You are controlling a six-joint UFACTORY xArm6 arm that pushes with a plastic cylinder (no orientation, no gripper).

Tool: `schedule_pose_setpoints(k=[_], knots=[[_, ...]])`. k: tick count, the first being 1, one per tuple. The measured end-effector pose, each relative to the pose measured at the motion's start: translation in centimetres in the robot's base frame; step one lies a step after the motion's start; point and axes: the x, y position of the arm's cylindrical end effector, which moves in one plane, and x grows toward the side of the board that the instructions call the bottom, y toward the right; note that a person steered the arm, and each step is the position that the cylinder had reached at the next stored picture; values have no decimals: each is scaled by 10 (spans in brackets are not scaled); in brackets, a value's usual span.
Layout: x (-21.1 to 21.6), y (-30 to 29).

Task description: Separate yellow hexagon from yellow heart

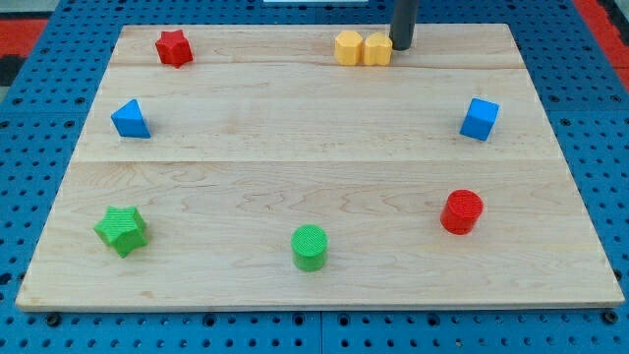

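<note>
Yellow hexagon (348,47) touches yellow heart (377,49), pair near board's top edge (295,29): separation not yet done. My tip (402,46), bare rod grasping nothing, sits just right of heart. Little room toward view's top; open wood below and left. Red star (173,46), blue cube (480,118) well apart.
</note>
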Motion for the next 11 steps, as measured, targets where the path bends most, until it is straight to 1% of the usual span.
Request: schedule_pose_setpoints(k=[1,2,3,4,5,6,7,8,9,10,11], knots=[[-12,-9],[-34,-28],[-30,-35],[-25,35],[1,38],[11,-22],[8,-107],[8,-114],[2,-70],[-35,-63],[-34,-90]])
